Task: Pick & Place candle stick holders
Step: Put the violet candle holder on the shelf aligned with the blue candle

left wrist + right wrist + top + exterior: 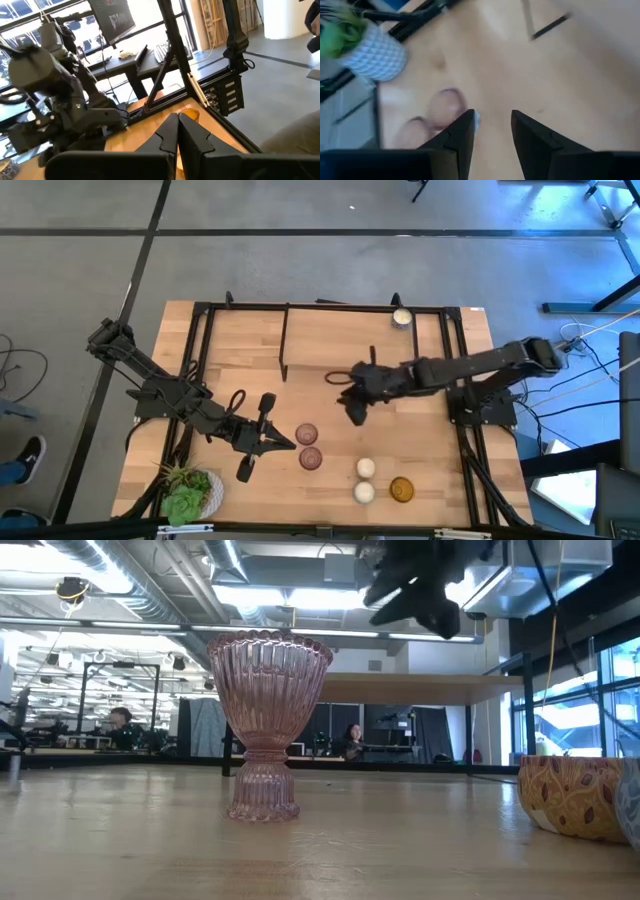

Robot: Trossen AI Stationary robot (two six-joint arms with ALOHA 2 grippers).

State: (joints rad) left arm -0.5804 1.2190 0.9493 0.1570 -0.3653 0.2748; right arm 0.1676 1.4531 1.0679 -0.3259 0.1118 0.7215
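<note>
We hold our right gripper empty with fingers parted above bare table, angled toward the pink candle stick holders for a grasp. Our left gripper, fingers closed, waits beside them.

Two pinkish-purple glass candle stick holders just off the left gripper's closed jaws, two whitish-cream holders, one amber holder, one potted plant, two dark arms, right gripper spread apart, empty.
</note>
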